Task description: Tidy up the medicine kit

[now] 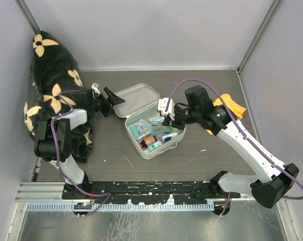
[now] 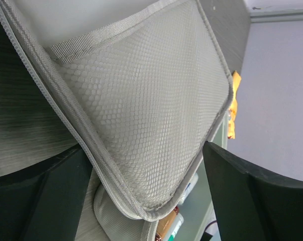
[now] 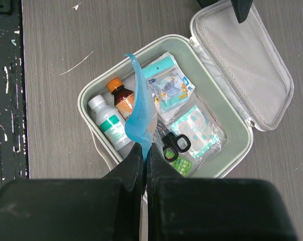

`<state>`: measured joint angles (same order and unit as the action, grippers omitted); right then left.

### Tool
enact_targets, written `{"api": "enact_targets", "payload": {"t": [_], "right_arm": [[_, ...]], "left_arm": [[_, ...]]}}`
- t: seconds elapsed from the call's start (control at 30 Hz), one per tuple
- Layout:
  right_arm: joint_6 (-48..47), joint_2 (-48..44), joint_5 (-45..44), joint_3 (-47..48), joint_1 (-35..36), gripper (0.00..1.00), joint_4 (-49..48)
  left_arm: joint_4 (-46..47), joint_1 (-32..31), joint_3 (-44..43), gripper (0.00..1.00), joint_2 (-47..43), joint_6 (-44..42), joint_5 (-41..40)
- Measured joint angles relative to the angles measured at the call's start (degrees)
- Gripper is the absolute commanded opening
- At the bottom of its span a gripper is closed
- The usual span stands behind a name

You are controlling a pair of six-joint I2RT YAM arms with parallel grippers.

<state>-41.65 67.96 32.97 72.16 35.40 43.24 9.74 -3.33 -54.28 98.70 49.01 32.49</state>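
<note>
The medicine kit [image 1: 150, 150] lies open mid-table, its mesh-lined lid [image 1: 136, 98] folded back to the far left. In the right wrist view its tray [image 3: 231, 150] holds a white bottle [image 3: 108, 124], a brown bottle [image 3: 122, 96], black scissors [image 3: 174, 144] and several flat packets. My right gripper [image 3: 145, 150] is shut on a blue packet [image 3: 140, 113] and holds it over the tray; it also shows in the top view [image 1: 169, 118]. My left gripper [image 1: 106, 99] is open, its jaws standing either side of a corner of the lid [image 2: 141, 115].
A black cloth with cream flowers [image 1: 51, 80] is heaped at the far left, beside the left arm. An orange-yellow cloth [image 1: 233, 107] lies behind the right arm. Grey walls close three sides. A metal rail [image 1: 141, 193] runs along the near edge.
</note>
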Motion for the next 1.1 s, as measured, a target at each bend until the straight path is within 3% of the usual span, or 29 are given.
{"api": "enact_targets", "payload": {"t": [0.17, 0.37, 0.73, 1.1], "right_arm": [[0.0, 0.0, -0.2, -0.02, -0.04, 0.01, 0.0], [0.07, 0.0, -0.5, -0.02, -0.26, 0.01, 0.0], [1.14, 1.62, -0.92, 3.06, -0.39, 0.01, 0.07], [3.91, 5.62, -3.23, 12.5, -1.03, 0.01, -1.88]], "left_arm": [[4.79, 0.48, 1.25, 0.77, -0.04, 1.44, 2.62], [11.04, 0.72, 1.4, 0.75, -0.55, 3.04, 6.75], [19.02, 0.83, 1.31, 0.75, -3.23, 4.15, 12.41], [20.24, 0.81, -0.11, 0.79, -5.55, 1.7, 16.46]]}}
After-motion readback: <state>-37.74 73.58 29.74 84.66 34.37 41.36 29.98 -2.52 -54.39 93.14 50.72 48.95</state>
